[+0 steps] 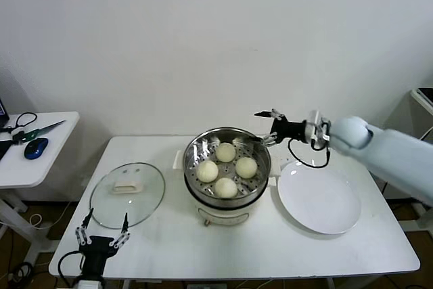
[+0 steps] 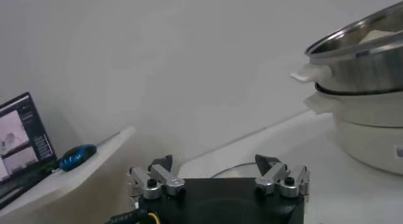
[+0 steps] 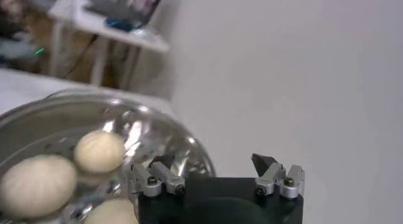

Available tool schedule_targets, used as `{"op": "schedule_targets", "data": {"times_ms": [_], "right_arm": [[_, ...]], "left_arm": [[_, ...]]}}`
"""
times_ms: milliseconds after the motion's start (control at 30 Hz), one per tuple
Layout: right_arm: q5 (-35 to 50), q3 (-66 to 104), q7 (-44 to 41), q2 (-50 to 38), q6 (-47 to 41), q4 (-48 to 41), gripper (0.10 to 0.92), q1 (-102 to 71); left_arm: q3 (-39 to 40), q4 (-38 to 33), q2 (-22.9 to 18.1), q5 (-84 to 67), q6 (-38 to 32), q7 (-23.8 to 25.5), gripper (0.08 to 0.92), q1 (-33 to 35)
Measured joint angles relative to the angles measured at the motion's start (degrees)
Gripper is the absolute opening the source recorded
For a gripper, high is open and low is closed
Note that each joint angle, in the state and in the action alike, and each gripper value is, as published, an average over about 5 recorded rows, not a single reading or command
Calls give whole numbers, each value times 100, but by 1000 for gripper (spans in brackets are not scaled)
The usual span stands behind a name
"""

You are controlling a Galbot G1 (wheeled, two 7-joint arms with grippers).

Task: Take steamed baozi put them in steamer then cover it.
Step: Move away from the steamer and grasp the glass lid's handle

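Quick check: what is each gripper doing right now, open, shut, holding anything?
Left gripper: open, empty, raised over the table's front edge.
Right gripper: open, empty, at the steamer's rim.

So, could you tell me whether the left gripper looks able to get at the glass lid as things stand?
Probably yes: the left gripper is open at the table's near edge, just short of the glass lid, which lies flat with nothing between them.
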Motion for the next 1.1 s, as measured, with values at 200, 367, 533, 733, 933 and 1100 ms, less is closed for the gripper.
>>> {"op": "schedule_targets", "data": {"times_ms": [200, 367, 533, 733, 933, 1100], "right_arm": [[-385, 1983, 689, -66, 105, 440, 823, -1863], [-686, 3643, 1070, 105, 82, 798, 823, -3380], [-962, 5079, 1337, 404, -55, 1117, 823, -4722], [-1215, 6521, 1563, 875, -309, 1441, 823, -6053], [-1459, 7549, 1631, 1342, -410, 1580, 823, -7018], [-1651, 8141, 1633, 1658, -417, 1607, 823, -7556]], "left_arm": [[-46, -77, -2, 167, 3, -117, 823, 1], [-88, -169, 34, 458, 3, -164, 823, 0], [-158, -248, 103, 1182, 10, -186, 823, -44], [-155, -341, 230, 2869, -3, -172, 823, -83], [-4, -244, 382, 4744, 124, 18, 823, -170], [167, 136, 485, 5856, 223, 17, 823, -437]]}}
